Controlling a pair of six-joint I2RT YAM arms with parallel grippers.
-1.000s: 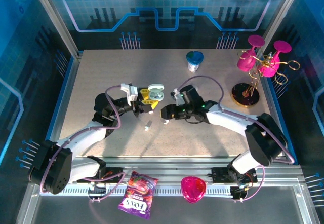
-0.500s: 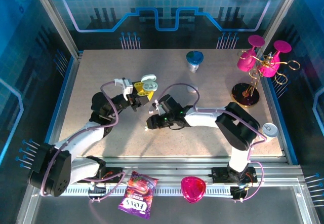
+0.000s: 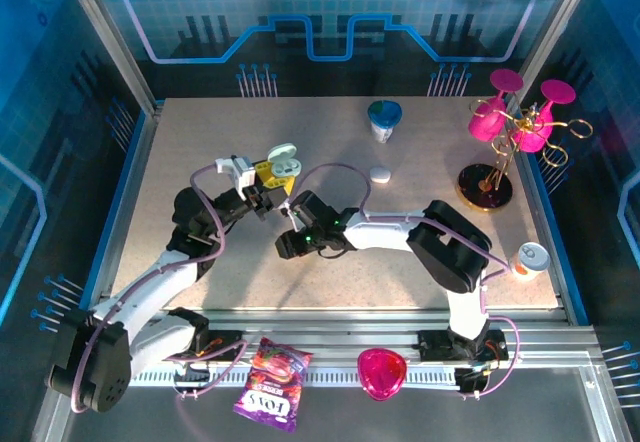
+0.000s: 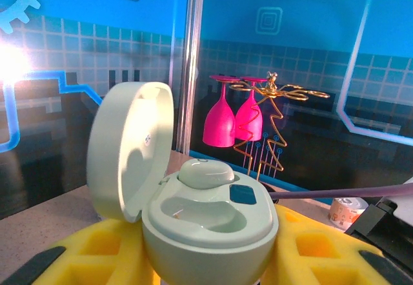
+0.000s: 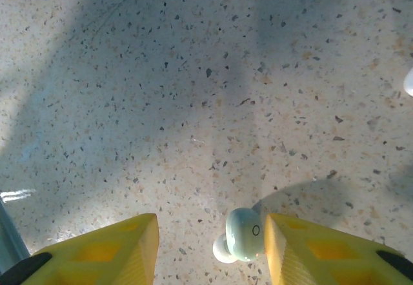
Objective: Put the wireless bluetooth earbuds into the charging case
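Note:
My left gripper (image 3: pixel 268 180) is shut on the pale charging case (image 4: pixel 210 224), held upright off the table between yellow fingers (image 4: pixel 84 253). Its lid (image 4: pixel 129 149) stands open to the left. One earbud (image 4: pixel 205 172) sits in the far slot, and the near slot (image 4: pixel 200 211) is bare. My right gripper (image 5: pixel 210 224) is open and low over the table. A second earbud (image 5: pixel 244 233) lies on the speckled surface between its yellow fingers, right next to the right finger (image 5: pixel 303 246). From above, the right gripper (image 3: pixel 287 245) sits just below the case (image 3: pixel 283 163).
A small white pebble-shaped object (image 3: pixel 379 174) lies behind the right arm. A cup (image 3: pixel 384 119) stands at the back, a pink glass rack (image 3: pixel 515 127) at the back right, a can (image 3: pixel 530 259) by the right edge. A candy bag (image 3: pixel 268 390) and pink object (image 3: pixel 381 372) lie on the near rail.
The right arm has swung left and come down over the earbud on the table. The left gripper has carried the open case a little back and left.

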